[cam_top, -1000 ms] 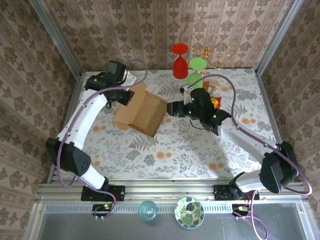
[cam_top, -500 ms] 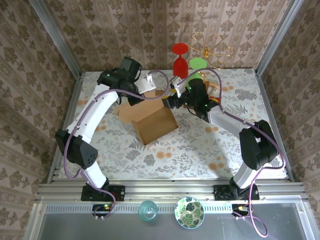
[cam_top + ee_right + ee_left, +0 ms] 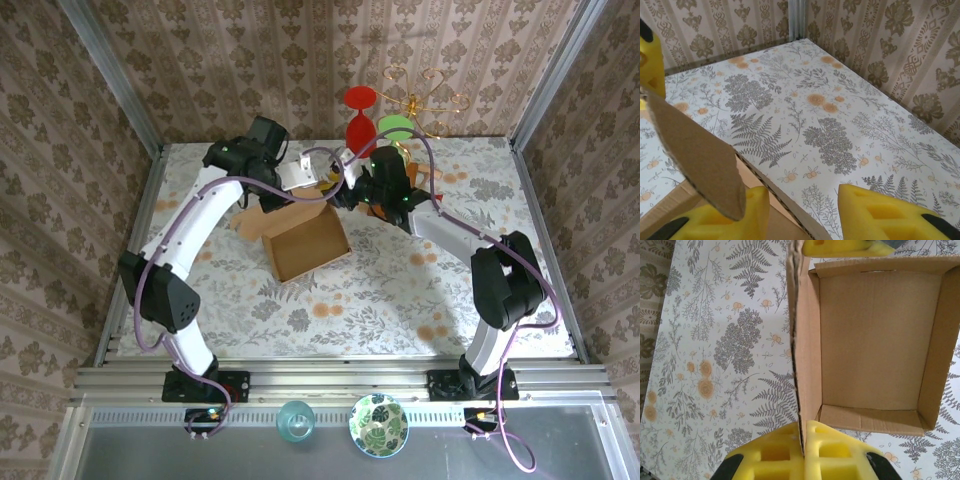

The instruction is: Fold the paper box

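Note:
The paper box (image 3: pixel 305 245) is a tan cardboard tray lying open side up, left of the table's middle. In the left wrist view its bare interior (image 3: pixel 875 340) shows, with one side wall running on edge toward the camera. My left gripper (image 3: pixel 804 432) is shut on that wall's edge, at the box's far left corner (image 3: pixel 303 178). My right gripper (image 3: pixel 345 192) is at the far right corner. Its yellow fingers (image 3: pixel 880 215) stand apart astride a cardboard wall (image 3: pixel 785 197), the right one not touching it. A loose flap (image 3: pixel 695 150) hangs in front of its left finger.
A wooden stand with red and green glasses (image 3: pixel 375 130) is close behind the right gripper, beside a gold wire ornament (image 3: pixel 425 100). Wallpapered walls enclose the floral table (image 3: pixel 400 290). A patterned bowl (image 3: pixel 378 425) and a glass cup (image 3: pixel 295 420) sit below the near rail.
Both arms shifted a little at the box's far side. The box turned and now lies as an open tray nearer the middle. The right jaws have narrowed around its wall.

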You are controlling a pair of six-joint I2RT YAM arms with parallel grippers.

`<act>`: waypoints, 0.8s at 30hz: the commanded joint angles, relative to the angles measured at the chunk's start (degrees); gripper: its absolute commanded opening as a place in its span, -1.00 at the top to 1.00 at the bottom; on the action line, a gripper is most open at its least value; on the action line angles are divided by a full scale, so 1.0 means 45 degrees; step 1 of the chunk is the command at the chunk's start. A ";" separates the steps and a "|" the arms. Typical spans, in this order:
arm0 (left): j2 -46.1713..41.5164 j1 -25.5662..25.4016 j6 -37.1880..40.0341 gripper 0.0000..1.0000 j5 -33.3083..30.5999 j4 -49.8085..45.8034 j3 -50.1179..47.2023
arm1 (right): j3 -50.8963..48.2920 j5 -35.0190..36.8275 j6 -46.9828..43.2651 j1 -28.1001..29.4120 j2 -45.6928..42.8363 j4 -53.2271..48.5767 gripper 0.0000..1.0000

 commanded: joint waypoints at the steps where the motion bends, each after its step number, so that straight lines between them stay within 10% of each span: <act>1: 0.0115 -0.0038 0.0380 1.00 0.0477 0.0045 0.0416 | 0.0597 -0.0319 -0.0309 0.0111 0.0298 -0.0355 0.31; 7: 0.0125 0.0077 -0.0544 0.98 0.0262 0.0483 0.0644 | 0.0919 0.0203 -0.0532 0.0362 0.0558 -0.0804 0.94; 13: -0.1920 0.1957 -0.8407 0.06 -0.0937 0.4007 -0.1079 | -0.0747 0.0664 0.0352 0.0151 0.0057 0.1379 1.00; 18: -0.5592 0.5624 -1.5878 0.17 0.0996 0.6317 -0.6081 | -0.1558 0.0630 0.0324 0.0148 -0.0360 0.1858 1.00; 24: -0.5923 0.8683 -1.8624 0.34 0.4088 0.7279 -0.8431 | -0.2143 0.1577 0.0131 0.0372 -0.0381 0.2565 1.00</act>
